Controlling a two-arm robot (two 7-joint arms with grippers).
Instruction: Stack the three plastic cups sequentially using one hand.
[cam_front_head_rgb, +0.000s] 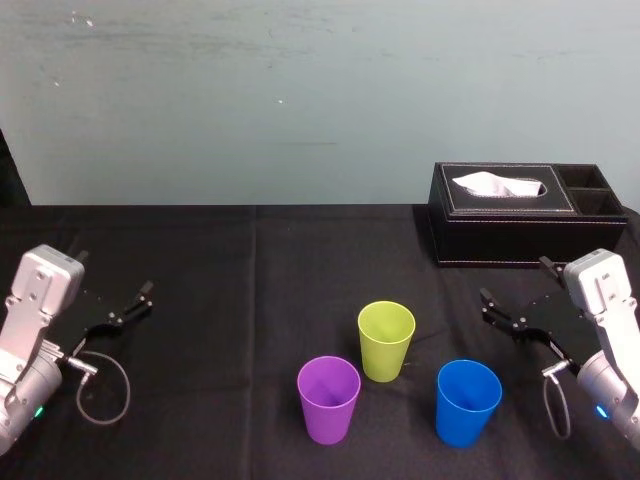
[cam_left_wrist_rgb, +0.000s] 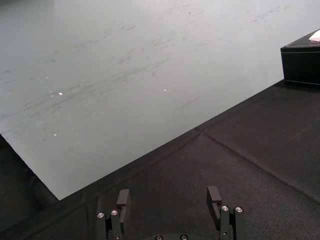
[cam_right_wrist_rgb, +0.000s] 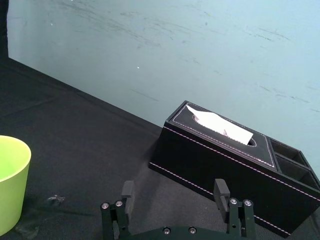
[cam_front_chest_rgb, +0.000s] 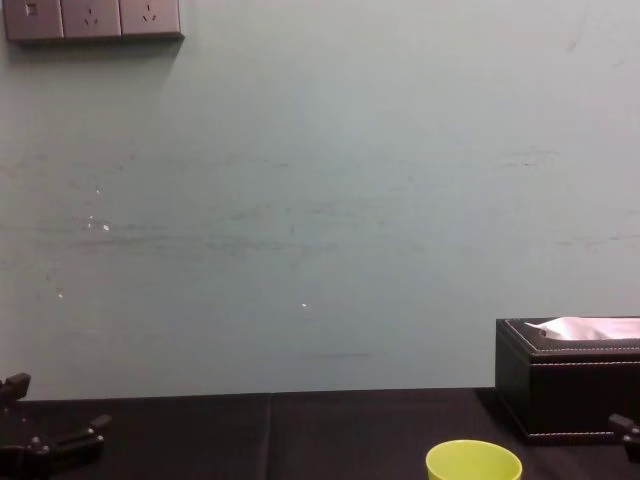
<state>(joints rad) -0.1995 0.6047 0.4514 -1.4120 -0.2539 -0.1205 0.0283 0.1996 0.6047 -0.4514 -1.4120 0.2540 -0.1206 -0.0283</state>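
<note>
Left tool (cam_left_wrist_rgb: 168, 195), right tool (cam_right_wrist_rgb: 175, 186): both spread wide, empty, near the counter's side edges; purple cup (cam_front_head_rgb: 328, 398), yellow-green cup (cam_front_head_rgb: 386, 340), blue cup (cam_front_head_rgb: 467, 401): upright, apart, mid-counter toward the front edge; hazard: wide fingers reaching for one cup could topple its near neighbour.

Robot's 2 arms end in boxy silver-grey wrist housings (cam_front_head_rgb: 45, 285) above rounded grey joints, each showing a small glowing light. The left gripper (cam_front_head_rgb: 115, 275) and right gripper (cam_front_head_rgb: 515, 280) carry slim, matte-black fingers (cam_left_wrist_rgb: 123, 200) on black mounts studded with silver screw heads (cam_right_wrist_rgb: 105, 205). A thin light-grey cable (cam_front_head_rgb: 105, 395) loops from a small metal plug beneath each wrist.
</note>
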